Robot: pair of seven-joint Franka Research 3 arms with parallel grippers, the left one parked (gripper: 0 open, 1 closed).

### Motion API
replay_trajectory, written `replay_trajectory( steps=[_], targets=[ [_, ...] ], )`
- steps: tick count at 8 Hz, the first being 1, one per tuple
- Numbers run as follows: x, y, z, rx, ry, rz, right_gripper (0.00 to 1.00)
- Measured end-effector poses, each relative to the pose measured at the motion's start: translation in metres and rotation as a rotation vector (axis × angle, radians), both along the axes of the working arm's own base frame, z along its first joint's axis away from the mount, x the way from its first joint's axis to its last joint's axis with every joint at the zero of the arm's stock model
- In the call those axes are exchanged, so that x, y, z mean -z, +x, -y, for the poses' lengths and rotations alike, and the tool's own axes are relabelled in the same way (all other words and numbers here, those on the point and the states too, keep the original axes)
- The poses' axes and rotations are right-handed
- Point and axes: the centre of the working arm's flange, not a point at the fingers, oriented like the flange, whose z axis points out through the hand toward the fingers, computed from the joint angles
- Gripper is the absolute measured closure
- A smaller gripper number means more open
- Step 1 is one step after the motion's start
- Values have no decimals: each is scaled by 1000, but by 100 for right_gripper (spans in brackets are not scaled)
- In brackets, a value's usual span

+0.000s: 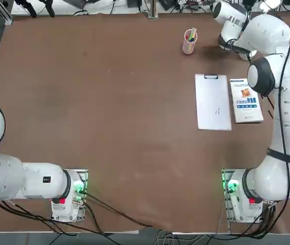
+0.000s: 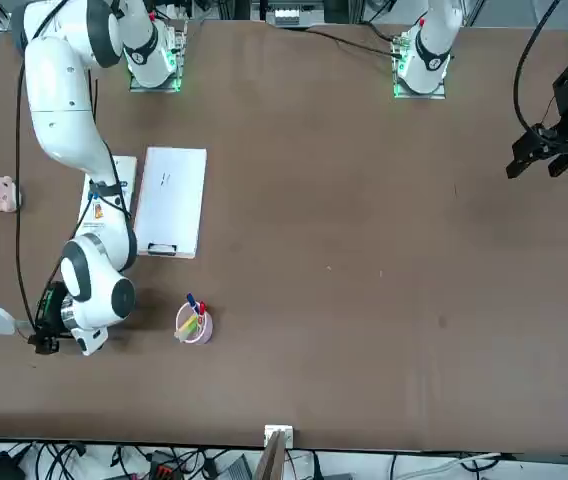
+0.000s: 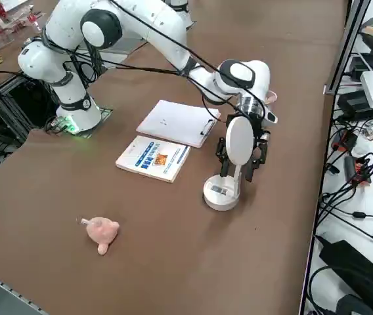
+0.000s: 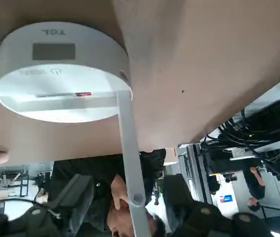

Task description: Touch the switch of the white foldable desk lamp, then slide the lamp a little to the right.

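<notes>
I think this is a robot lab; from the overhead camera I see a big brown table (image 1: 135, 127) with white robot arms (image 1: 280, 117) fixed to it by metal plates; black cables (image 1: 117, 209) run over the table near six o'clock; at twelve o'clock, past the table's edge, more wires lie in a messy bunch on a white top (image 1: 109, 7); from the robot's right side I see a metal rack (image 3: 6, 108) near nine o'clock, with more wires by it.
</notes>
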Motion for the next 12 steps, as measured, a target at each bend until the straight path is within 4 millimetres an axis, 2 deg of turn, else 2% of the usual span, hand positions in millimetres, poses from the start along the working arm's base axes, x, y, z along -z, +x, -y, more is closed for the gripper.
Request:
replay_trajectory(
  steps=[2,3,9,10,12],
  targets=[
    [0,1,-1,-6,5,3,65],
    [0,1,-2,-9,5,5,82],
    [-2,2,0,1,12,5,83],
    [-4,2,5,34,36,9,83],
    [-14,-1,29,135,80,6,83]
  ],
)
